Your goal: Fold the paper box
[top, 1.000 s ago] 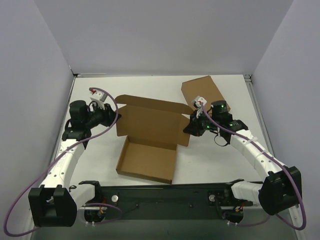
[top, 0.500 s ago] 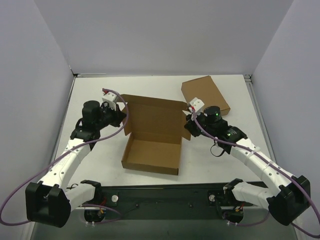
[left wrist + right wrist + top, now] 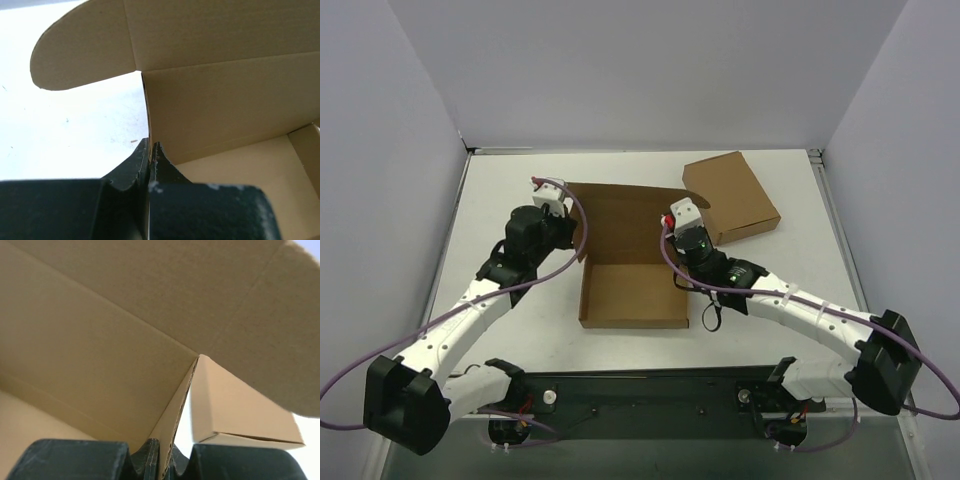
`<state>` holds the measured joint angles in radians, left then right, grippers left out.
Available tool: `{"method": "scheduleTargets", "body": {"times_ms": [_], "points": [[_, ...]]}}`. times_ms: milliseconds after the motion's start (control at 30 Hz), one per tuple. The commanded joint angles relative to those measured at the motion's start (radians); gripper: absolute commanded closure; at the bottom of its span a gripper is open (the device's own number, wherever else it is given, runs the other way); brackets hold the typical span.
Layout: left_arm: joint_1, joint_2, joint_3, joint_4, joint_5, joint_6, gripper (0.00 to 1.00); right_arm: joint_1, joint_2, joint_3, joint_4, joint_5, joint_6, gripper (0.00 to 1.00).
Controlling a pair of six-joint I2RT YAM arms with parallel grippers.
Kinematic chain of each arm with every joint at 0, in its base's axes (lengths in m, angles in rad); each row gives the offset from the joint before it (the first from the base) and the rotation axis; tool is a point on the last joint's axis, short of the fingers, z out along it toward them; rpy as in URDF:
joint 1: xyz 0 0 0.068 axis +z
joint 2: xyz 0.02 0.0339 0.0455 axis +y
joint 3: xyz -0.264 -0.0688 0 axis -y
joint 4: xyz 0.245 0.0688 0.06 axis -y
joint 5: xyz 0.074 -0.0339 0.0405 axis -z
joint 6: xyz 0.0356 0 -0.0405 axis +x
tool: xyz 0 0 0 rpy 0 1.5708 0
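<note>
The paper box (image 3: 632,296) lies in the middle of the table as an open brown tray, its lid panel standing up at the back with rounded side flaps. My left gripper (image 3: 573,236) is shut on the lid's left side flap; in the left wrist view the jaws (image 3: 151,145) pinch the flap's edge, with the box's inside (image 3: 225,100) to the right. My right gripper (image 3: 676,250) is shut on the lid's right side flap; in the right wrist view the jaws (image 3: 165,450) clamp that flap's edge, with the box's inside (image 3: 100,340) to the left.
A closed, tidy brown carton (image 3: 732,197) lies at the back right, just behind the right gripper; it also shows in the right wrist view (image 3: 240,405). Grey walls enclose the white table (image 3: 500,190). The black mounting rail (image 3: 650,385) runs along the near edge.
Both grippers moved in with the box held between them. The box turned square to the table edge and shifted right.
</note>
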<state>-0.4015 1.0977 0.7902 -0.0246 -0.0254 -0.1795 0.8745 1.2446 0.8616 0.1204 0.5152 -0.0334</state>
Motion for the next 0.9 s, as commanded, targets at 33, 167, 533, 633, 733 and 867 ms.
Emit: {"method": "scheduleTargets", "body": {"times_ms": [33, 167, 533, 633, 733, 867], "points": [[-0.141, -0.013, -0.012, 0.205, -0.047, -0.012, 1.0, 0.058, 0.064, 0.105, 0.202, 0.193, 0.033, 1.0], [-0.181, -0.016, -0.086, 0.302, -0.097, -0.031, 1.0, 0.075, 0.082, 0.071, 0.298, 0.244, 0.107, 1.0], [-0.269, 0.021, -0.215, 0.485, -0.162, -0.092, 1.0, 0.107, 0.119, 0.001, 0.337, 0.296, 0.248, 1.0], [-0.287, 0.022, -0.232, 0.491, -0.185, -0.095, 1.0, 0.116, 0.112, -0.044, 0.335, 0.307, 0.273, 1.0], [-0.31, 0.005, -0.265, 0.503, -0.212, -0.104, 1.0, 0.132, 0.095, -0.094, 0.325, 0.335, 0.291, 1.0], [-0.358, -0.03, -0.333, 0.538, -0.258, -0.136, 1.0, 0.158, 0.058, -0.153, 0.303, 0.367, 0.334, 1.0]]}}
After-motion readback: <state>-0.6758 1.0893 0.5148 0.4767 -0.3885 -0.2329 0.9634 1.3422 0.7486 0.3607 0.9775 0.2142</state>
